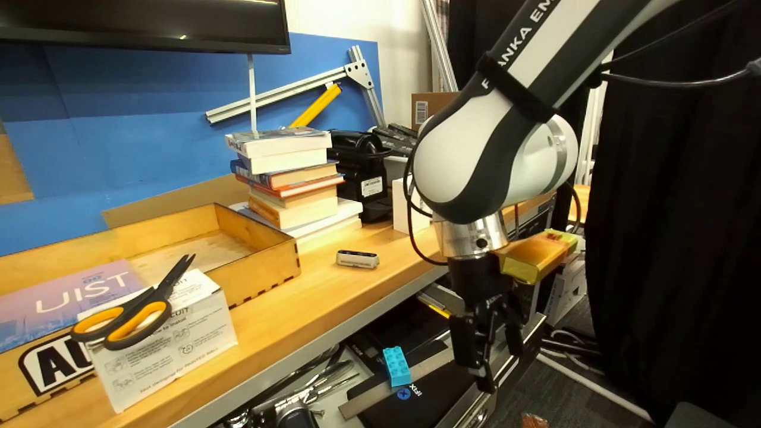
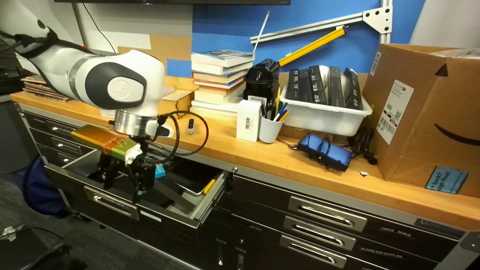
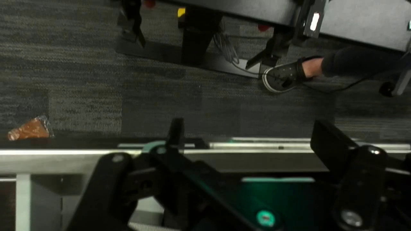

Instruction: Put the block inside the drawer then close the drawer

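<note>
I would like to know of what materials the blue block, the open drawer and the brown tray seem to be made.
Blue block: probably plastic, smooth and satin; its studs look moulded.
Open drawer: likely metal, its dark front perhaps painted; the shiny handle plate suggests it.
Brown tray: seemingly wood, perhaps plywood, fairly matte; dark notched joints show at its corner.

The robot arm, workbench and labelled drawers suggest a lab or workshop.

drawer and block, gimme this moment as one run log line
drawer: open | block: inside drawer | end effector: open, empty, near drawer front | left to do: close drawer
</note>
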`<action>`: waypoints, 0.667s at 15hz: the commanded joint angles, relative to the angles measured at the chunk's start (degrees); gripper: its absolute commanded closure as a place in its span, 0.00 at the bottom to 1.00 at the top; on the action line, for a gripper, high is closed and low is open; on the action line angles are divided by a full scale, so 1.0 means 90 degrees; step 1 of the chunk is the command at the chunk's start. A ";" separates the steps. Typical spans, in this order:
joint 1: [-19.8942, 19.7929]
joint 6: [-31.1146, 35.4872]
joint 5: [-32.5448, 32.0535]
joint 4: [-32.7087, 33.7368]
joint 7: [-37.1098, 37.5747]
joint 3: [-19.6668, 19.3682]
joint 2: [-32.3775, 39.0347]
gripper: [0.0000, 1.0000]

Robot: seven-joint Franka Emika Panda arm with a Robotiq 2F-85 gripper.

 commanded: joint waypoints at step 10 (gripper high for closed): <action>-0.0143 0.0955 -0.0441 0.0109 0.2803 -0.0271 0.1113 0.00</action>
